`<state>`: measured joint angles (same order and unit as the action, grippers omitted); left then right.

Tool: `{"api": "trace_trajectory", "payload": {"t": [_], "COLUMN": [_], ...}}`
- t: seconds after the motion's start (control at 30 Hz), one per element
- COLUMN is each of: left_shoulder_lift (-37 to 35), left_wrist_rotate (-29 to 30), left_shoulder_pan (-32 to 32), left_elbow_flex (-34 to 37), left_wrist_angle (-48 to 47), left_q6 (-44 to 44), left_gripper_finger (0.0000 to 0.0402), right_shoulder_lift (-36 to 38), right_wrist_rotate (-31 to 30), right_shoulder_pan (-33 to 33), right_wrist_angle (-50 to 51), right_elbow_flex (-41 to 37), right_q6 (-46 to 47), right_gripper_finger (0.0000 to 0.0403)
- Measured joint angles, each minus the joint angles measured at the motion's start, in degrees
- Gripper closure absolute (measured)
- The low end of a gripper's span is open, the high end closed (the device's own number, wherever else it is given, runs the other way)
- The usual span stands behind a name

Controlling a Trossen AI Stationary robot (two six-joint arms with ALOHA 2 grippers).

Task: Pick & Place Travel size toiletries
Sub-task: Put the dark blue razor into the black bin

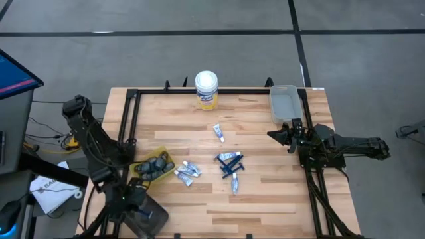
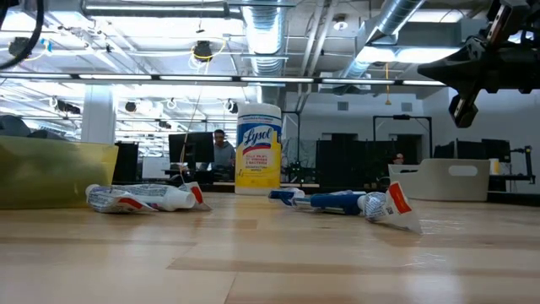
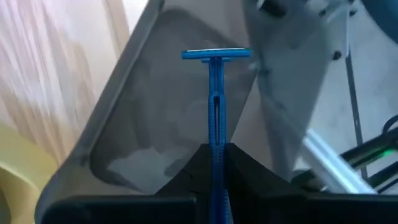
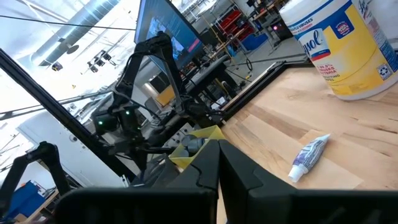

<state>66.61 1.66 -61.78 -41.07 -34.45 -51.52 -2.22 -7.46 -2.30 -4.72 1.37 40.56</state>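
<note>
Grips one blue razor [image 3: 216, 93] in the left tool [image 3: 216, 149], clenched on its handle, over the surface [image 1: 265, 199] at 7 o'clock, above a grey panel that cannot be identified. Counts as one item in transit, not yet placed.

Shows dark grey sticks [image 1: 157, 164] already heaped in the yellow tray [image 1: 138, 171] at 8 o'clock: judged the finished share.

Leaves, across the middle, three white tubes [image 1: 186, 173] just beside the tray, a single tube [image 1: 218, 133] toward 12 o'clock, crossed blue razors [image 1: 230, 162] at centre, and another tube [image 1: 234, 183] just below them.

Ignores the tall wipes canister [image 1: 206, 90] at 12 o'clock.

Parks the right tool [image 4: 217, 158] at 3 o'clock, fingers pressed together on nothing, near the clear bin [image 1: 273, 106] at 2 o'clock, which looks empty.

Puts the task well short of half done.
</note>
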Motion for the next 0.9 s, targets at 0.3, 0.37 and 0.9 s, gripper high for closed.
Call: {"api": "trace_trajectory", "payload": {"t": [0.3,0.37,0.9], "left_shoulder_lift": [0.0,0.0,0.0], "left_wrist_rotate": [-3.8,-3.8,-3.6], "left_shoulder_pan": [0.0,0.0,4.3], "left_elbow_flex": [2.6,2.6,2.6], "left_wrist_angle": [1.1,1.4,12.7], "left_q6": [0.1,0.1,-1.4], "left_gripper_finger": [0.0370,0.0355,0.0232], "right_shoulder_lift": [0.0,0.0,0.0], "right_wrist_rotate": [0.0,0.0,0.0], "right_shoulder_pan": [0.0,0.0,0.0], "right_wrist_angle": [0.0,0.0,0.0], "right_elbow_flex": [0.0,0.0,0.0], "right_q6": [0.0,0.0,0.0], "right_gripper_finger": [0.0403,0.0403,0.0403]}}
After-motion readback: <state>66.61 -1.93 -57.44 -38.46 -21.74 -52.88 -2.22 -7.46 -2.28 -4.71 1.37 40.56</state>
